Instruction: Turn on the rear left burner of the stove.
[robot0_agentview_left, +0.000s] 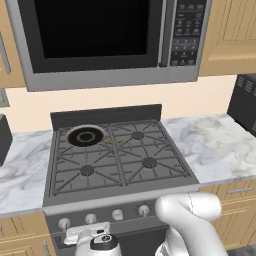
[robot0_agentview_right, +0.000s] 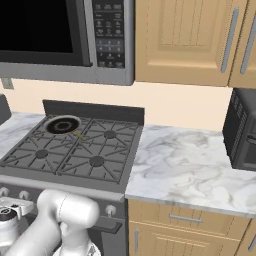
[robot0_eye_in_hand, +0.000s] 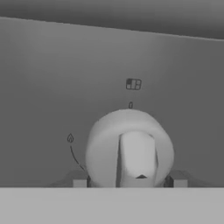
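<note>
The stove (robot0_agentview_left: 120, 194) (robot0_agentview_right: 75, 183) is a dark grey gas range, and on its rear left burner (robot0_agentview_left: 85, 136) (robot0_agentview_right: 63, 124) is a black pan with a pale rim and a handle, and no flame shows. Silver knobs (robot0_agentview_left: 117, 215) line the front panel. My gripper (robot0_agentview_left: 87, 233) (robot0_agentview_right: 11, 206) is low against the left part of that row. In the hand view a round silver knob (robot0_eye_in_hand: 131, 144) sits between my two fingertips (robot0_eye_in_hand: 81, 181), which press its sides, so the gripper (robot0_eye_in_hand: 127, 180) is shut on it. Small burner markings (robot0_eye_in_hand: 133, 84) are printed above the knob.
A steel microwave (robot0_agentview_left: 100, 35) (robot0_agentview_right: 60, 35) hangs over the stove. Marble counters (robot0_agentview_left: 215, 145) (robot0_agentview_right: 185, 165) flank it, with a dark appliance (robot0_agentview_right: 242, 130) at the right and a dark object (robot0_agentview_left: 4, 137) at the left. Wooden cabinets (robot0_agentview_right: 185, 35) are above and below.
</note>
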